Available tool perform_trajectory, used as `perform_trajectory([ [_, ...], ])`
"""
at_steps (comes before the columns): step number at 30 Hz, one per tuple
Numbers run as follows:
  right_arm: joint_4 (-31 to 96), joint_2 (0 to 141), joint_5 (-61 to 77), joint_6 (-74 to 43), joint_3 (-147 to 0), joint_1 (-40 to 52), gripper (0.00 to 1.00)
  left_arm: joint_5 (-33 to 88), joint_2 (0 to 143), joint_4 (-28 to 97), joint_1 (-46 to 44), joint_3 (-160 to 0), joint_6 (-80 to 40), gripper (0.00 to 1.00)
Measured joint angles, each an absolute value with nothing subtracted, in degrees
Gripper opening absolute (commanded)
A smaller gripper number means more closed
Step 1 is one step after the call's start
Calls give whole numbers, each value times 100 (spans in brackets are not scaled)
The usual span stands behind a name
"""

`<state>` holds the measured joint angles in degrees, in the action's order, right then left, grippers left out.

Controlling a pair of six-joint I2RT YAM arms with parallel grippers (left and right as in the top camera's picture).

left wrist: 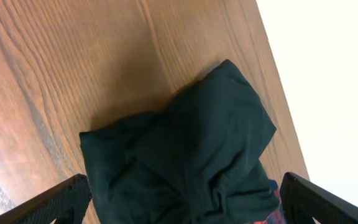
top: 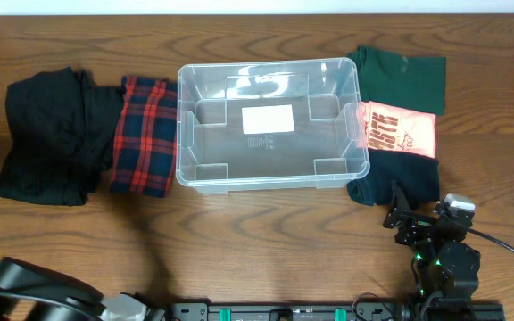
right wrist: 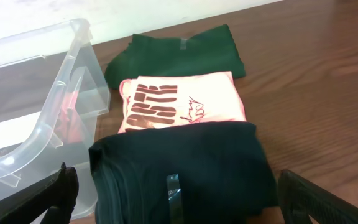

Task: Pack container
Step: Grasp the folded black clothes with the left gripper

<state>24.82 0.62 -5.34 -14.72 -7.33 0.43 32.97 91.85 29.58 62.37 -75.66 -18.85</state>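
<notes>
Container [top: 272, 125] sits mid-table [top: 266, 232], long side across the view, upright, open top. White label [top: 267, 119] shows on its base. Seen also at left of R wrist view [right wrist: 61, 106], rim + one corner only.

L of container: plaid garment [top: 143, 134], red/navy, folded, edge right against the container's L wall. Black garment [top: 47, 138] lies further L, bunched, overlapping the plaid's outer edge.

R of container, a row of three folded pieces running far to near: green garment [top: 400, 76] at the far end, pink shirt [top: 400, 132] w/ dark red print in the middle, dark garment [top: 395, 178] nearest. Pink overlaps the green's near edge; the dark one covers the pink's near edge. Pink + dark both close up against the container's R wall.

R gripper [right wrist: 179, 199]: fingers spread wide, nothing between them, hanging over the near edge of the dark garment. Overhead puts it [top: 402, 217] just near-side of that piece; can't tell if touching.

L gripper [left wrist: 188, 202]: jaws also released, wide apart, holding nothing, above the black garment [left wrist: 185, 155]; sliver of plaid at bottom edge [left wrist: 272, 214]. L arm [top: 34, 285] only partly in overhead, bottom-L corner.
</notes>
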Motion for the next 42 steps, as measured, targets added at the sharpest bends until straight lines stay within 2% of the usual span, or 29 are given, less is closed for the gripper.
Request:
perform_trajectory([
  [4, 2480, 62, -537, -1472, -733, 43, 99, 3404, 9413, 3109, 6337, -7566, -1614, 98],
  [8, 2480, 62, -537, -1470, -733, 43, 99, 3000, 9668, 3913, 6353, -7575, -1396, 98],
  [12, 2482, 62, -537, -1472, -733, 43, 99, 2783, 10071, 4180, 6462, -7575, -1190, 98],
  [19, 2480, 62, -537, -1472, -733, 43, 99, 3140, 10871, 4032, 6552, -7575, -753, 98],
  [25, 2480, 62, -537, -1472, -733, 43, 99, 3953, 11690, 3728, 6471, -7575, -416, 98],
  [38, 2482, 62, -534, -1472, -733, 43, 99, 4504, 11837, 3065, 5929, -7614, 99, 99],
  [39, 2482, 62, -537, -1472, -733, 43, 99, 4501, 11841, 3013, 5898, -7614, 115, 98],
  [40, 2482, 62, -537, -1472, -733, 43, 99, 4491, 11841, 2971, 5865, -7614, 126, 89],
  [42, 2480, 62, -534, -1472, -733, 43, 99, 4445, 11850, 2932, 5800, -7614, 113, 57],
])
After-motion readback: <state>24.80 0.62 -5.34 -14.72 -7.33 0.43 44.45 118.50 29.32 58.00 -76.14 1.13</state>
